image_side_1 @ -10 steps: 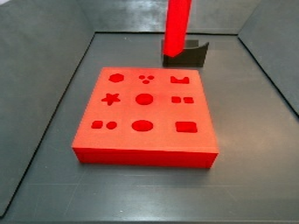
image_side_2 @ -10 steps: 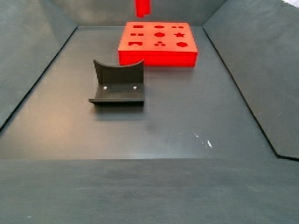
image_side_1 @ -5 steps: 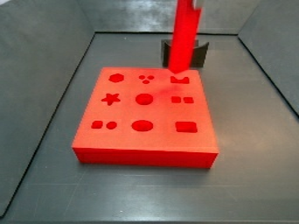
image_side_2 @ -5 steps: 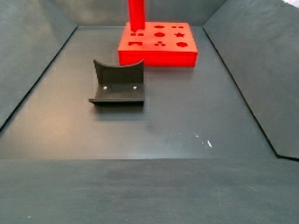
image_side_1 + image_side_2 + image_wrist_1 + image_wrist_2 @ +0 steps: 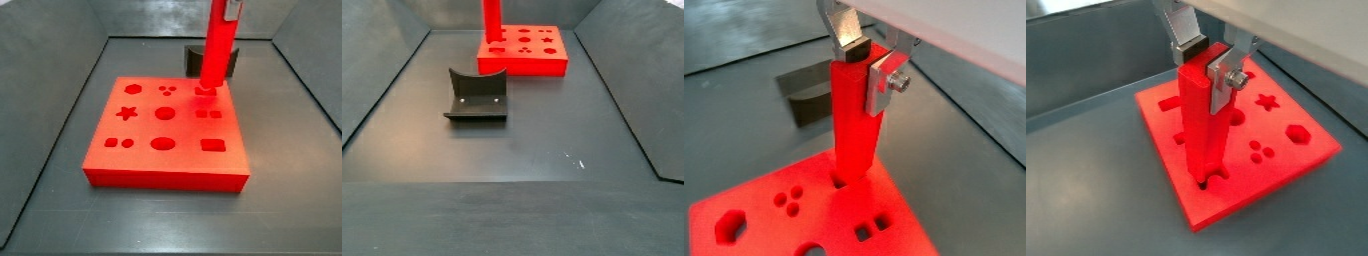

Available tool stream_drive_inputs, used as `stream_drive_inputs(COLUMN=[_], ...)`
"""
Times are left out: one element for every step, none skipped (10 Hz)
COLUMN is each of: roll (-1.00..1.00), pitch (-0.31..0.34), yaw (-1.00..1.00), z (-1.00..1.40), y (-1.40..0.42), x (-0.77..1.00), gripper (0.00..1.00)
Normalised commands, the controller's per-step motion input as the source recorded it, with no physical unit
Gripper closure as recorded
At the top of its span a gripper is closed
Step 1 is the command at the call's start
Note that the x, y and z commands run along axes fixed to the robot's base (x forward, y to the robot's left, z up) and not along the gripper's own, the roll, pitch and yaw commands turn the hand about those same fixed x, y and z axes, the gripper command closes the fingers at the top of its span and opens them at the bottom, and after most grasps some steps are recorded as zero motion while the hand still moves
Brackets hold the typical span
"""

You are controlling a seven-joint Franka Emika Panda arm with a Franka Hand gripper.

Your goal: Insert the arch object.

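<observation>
- While the arch object stands upright in the clamped pincer, its lower end meets the arch-shaped hole at the far right corner of the red board in a side view.
- Insertion likely goes best with the bar kept vertical and pressed straight down; any tilt risks jamming at the hole's edge.
- Compared with half a second ago, the bar sits lower and over the board rather than before the fixture on the tabletop.

Dark grey scooped block sits on the dark floor, well apart from red board.
</observation>
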Motion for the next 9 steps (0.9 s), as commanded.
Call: stream_drive_inputs(roll=[0.02, 0.01, 0.0, 0.0, 0.04, 0.02, 0.03, 0.01, 0.0], pitch=[0.0, 0.0, -0.014, -0.014, 0.0, 0.0, -0.001, -0.014, -0.02], yaw=[-0.9, -0.77, -0.87, -0.86, -0.75, -0.53, -0.32, -0.13, 0.0], z=[-0.04, -0.06, -0.12, -0.19, -0.11, -0.05, -0.05, -0.05, -0.13], y=[0.03, 0.05, 0.07, 0.12, 0.1, 0.02, -0.01, -0.06, -0.02], x=[0.06, 0.0, 0.0, 0.0, -0.07, -0.3, -0.28, -0.19, 0.09], gripper=[1.0, 1.0, 1.0, 1.0, 1.0, 1.0, 1.0, 1.0, 1.0])
